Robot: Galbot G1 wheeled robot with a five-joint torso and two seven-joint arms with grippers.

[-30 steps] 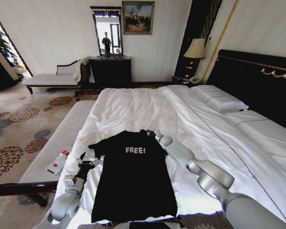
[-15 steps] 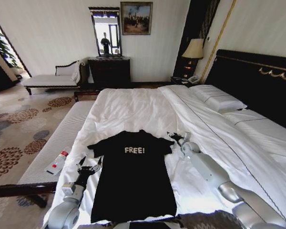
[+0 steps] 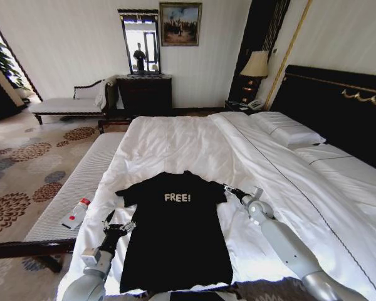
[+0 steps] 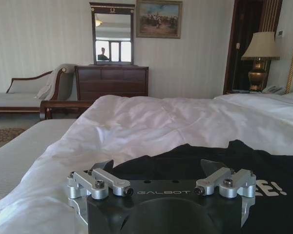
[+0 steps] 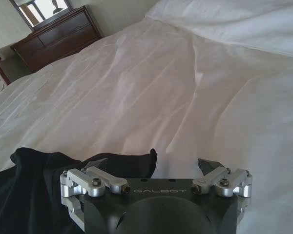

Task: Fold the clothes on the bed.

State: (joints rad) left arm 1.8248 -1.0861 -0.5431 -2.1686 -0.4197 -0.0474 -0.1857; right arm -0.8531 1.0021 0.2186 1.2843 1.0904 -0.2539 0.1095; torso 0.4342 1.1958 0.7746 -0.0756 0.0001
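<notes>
Head view: black T-shirt (image 3: 174,232) reading "FREE!" is lying flat, lower centre, on the bed (image 3: 194,141); left gripper (image 3: 116,224) and right gripper (image 3: 234,190) are flanking it, fingers spread, holding nothing.

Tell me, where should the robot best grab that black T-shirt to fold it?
Probably by the two short sleeves. The T-shirt lies flat, chest up, on the bed; the open left gripper and right gripper each sit beside a sleeve, so come in from the sides.
</notes>
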